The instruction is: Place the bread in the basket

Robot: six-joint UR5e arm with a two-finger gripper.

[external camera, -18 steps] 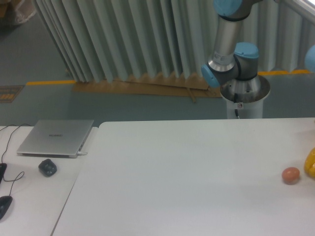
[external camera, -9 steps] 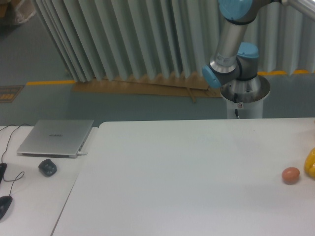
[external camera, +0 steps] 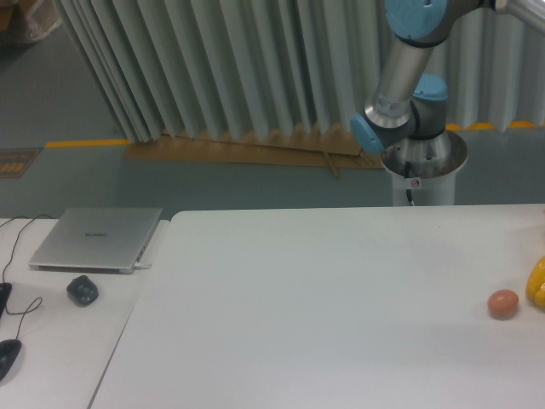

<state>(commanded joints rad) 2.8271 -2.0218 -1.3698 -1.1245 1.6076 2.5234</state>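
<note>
two small things at the tabletop's (external camera: 341,324) right edge, arm (external camera: 400,94) behind the far edge.
a pinkish-brown egg-like ball (external camera: 503,303) lies beside a yellow thing (external camera: 537,284) cut by the frame; laptop (external camera: 96,239) at left. gripper, bread and basket are out of view, so i cannot tell.

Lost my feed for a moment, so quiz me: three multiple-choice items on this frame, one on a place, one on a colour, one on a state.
1. Where is the egg-like ball?
A. near the table's right edge
B. on the laptop
C. on the floor

2. What colour are the arm's joint caps?
A. red
B. light blue
C. black

3. What state is the laptop in?
A. open
B. closed flat
C. on its side

Key: 1 A, it lies beside the yellow thing; 2 B, blue caps show; 3 B, lid down.
</note>
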